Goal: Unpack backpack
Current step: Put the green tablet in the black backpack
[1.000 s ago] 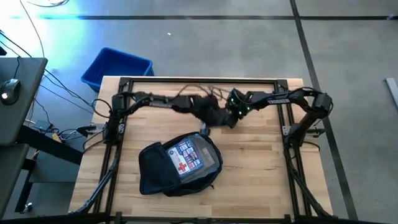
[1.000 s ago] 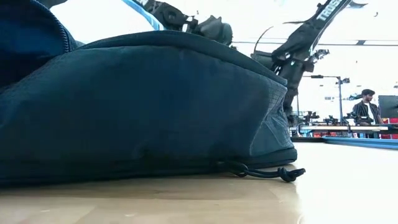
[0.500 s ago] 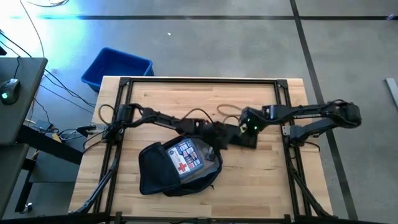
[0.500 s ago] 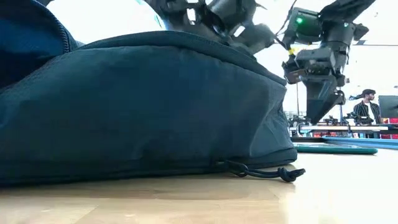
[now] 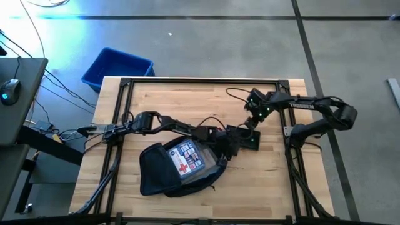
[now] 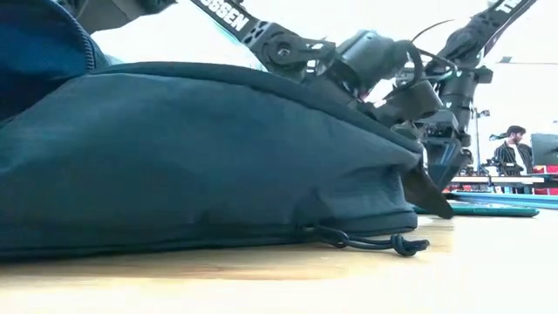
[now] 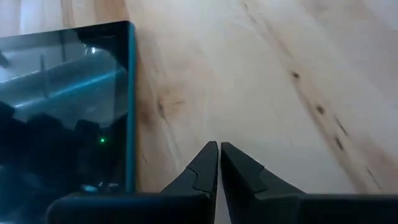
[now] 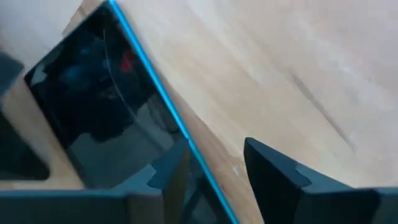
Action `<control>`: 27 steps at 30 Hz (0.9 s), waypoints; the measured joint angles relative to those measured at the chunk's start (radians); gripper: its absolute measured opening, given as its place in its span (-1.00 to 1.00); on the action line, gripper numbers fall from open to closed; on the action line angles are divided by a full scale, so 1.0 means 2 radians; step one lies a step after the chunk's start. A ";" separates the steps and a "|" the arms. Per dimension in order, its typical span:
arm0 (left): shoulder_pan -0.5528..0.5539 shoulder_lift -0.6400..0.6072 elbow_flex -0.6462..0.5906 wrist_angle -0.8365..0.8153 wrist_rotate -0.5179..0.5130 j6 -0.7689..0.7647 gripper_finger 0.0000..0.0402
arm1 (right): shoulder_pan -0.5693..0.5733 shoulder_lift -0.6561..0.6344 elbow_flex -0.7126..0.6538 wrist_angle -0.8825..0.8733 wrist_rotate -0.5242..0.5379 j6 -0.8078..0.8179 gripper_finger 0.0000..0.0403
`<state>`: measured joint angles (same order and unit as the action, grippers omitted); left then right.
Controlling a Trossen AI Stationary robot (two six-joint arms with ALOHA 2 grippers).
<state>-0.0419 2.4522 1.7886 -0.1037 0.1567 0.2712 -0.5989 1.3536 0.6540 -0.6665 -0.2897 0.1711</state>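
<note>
My left gripper (image 7: 219, 163), pressed together, has dropped beside one backpack (image 5: 178, 165) mid-surface (image 5: 275, 181); my right gripper (image 8: 214, 165), spread, has pulled back above one tablet (image 5: 245, 137).

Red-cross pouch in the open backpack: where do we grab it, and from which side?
Probably its far-side edge, coming straight down from above. The red-cross pouch lies flat and face up in the mouth of the open backpack. Fabric rims its near and left sides, while the edge toward the table's far side looks exposed, so fingers could likely straddle it there.
</note>
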 joint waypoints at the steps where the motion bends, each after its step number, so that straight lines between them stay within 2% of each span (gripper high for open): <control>1: 0.001 0.003 0.001 0.003 -0.003 0.000 -1.00 | -0.005 0.007 0.000 0.000 -0.013 -0.008 -0.20; 7: 0.014 0.011 0.002 0.012 -0.002 -0.014 -1.00 | 0.001 0.071 0.002 0.016 -0.087 -0.050 0.21; 10: 0.021 0.011 -0.002 0.016 -0.004 -0.028 -1.00 | 0.017 0.104 0.005 0.026 -0.124 -0.062 0.32; 16: 0.026 0.021 -0.003 0.010 -0.007 -0.039 -1.00 | 0.048 0.125 0.006 0.049 -0.147 -0.054 0.31; 21: 0.025 0.032 -0.002 0.012 -0.008 -0.044 -1.00 | 0.055 0.119 0.003 0.066 -0.146 -0.025 0.25; 27: 0.025 0.032 -0.002 0.011 -0.004 -0.046 -1.00 | 0.058 0.122 0.001 0.074 -0.177 -0.030 0.18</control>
<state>0.0074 2.5168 1.7837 -0.0809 0.1479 0.1801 -0.4828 1.5974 0.6567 -0.5183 -0.6437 0.1112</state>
